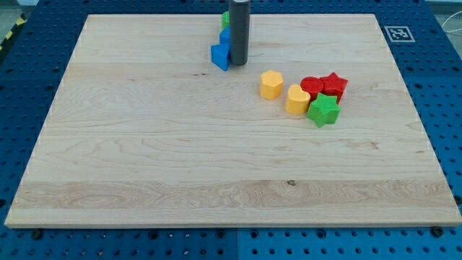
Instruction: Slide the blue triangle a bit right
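My tip (239, 63) rests on the wooden board (144, 159) near the view's top centre. A blue block (219, 55), which looks like the triangle, lies right against the rod's left side, touching or nearly touching it. Just above it, a second blue block (225, 35) and a green block (225, 17) are partly hidden behind the rod; their shapes cannot be made out.
To the lower right of my tip lies a cluster: a yellow hexagon-like block (271, 84), a yellow heart-like block (297, 100), a red round block (312, 85), a red star (335, 85) and a green star (323, 110). A marker tag (398, 33) sits off the board's top right corner.
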Robot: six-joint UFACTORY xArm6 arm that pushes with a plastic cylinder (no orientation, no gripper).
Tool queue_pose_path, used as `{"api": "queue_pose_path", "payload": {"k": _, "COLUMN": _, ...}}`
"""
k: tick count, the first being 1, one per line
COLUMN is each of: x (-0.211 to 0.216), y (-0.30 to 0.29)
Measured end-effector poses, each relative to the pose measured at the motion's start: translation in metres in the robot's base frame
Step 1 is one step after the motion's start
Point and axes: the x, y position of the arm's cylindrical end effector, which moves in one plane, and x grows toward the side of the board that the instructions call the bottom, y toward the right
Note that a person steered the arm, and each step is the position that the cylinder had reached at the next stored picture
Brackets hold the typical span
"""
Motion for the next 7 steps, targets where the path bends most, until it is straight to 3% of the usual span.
{"api": "queue_pose_path", "payload": {"k": 1, "x": 0.001, "y": 0.044}}
{"api": "queue_pose_path", "payload": {"k": 2, "x": 0.044, "y": 0.069}}
{"api": "queue_pose_path", "payload": {"k": 3, "x": 0.094, "y": 0.047}}
{"api": "queue_pose_path", "payload": {"k": 4, "x": 0.096, "y": -0.02}}
{"api": "queue_pose_path", "payload": {"k": 6, "x": 0.018, "y": -0.078}}
{"api": "queue_pose_path", "payload": {"k": 7, "x": -0.007, "y": -0.068}}
